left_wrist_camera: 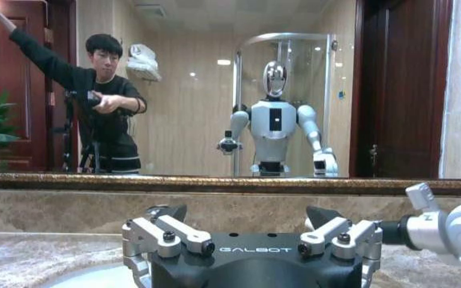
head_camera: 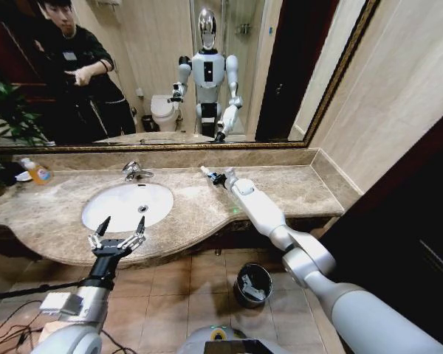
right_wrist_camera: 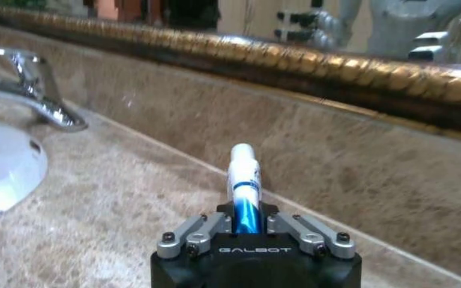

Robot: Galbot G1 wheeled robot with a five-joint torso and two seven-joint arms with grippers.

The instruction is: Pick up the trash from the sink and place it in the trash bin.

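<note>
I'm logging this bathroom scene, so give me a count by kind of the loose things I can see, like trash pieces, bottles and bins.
Trash pieces: more than 1, the white-and-blue tube clamped in the right gripper over the counter and others in the bin.
Bottles: 1, the orange-liquid bottle at the counter's back, far left.
Bins: 1, the trash bin on the floor.
Total: more than 3.
The sink looks empty.

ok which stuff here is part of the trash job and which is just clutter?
Job:
- white-and-blue tube, clamped in the right tool above the counter
- sink
- trash bin on the floor
- left tool, open at the sink's front edge

Lying about:
- orange-liquid bottle
- tap
- plant
</note>
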